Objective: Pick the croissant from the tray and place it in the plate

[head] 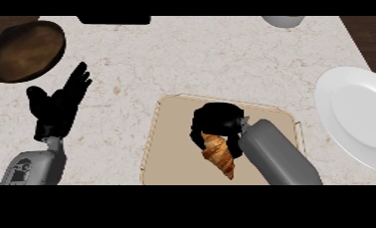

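Currently the right robot hand (217,122) sits over the tray (172,137), fingers curled round the croissant's (220,156) upper end; its tip points toward the lower edge. Left robot hand (58,103) rests spread, fingers up. Plate (352,112) lies well right on the counter (206,57).

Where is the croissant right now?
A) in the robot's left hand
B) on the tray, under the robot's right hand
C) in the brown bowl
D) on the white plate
B: the croissant lies on the tray, with the right hand curled over its top end.
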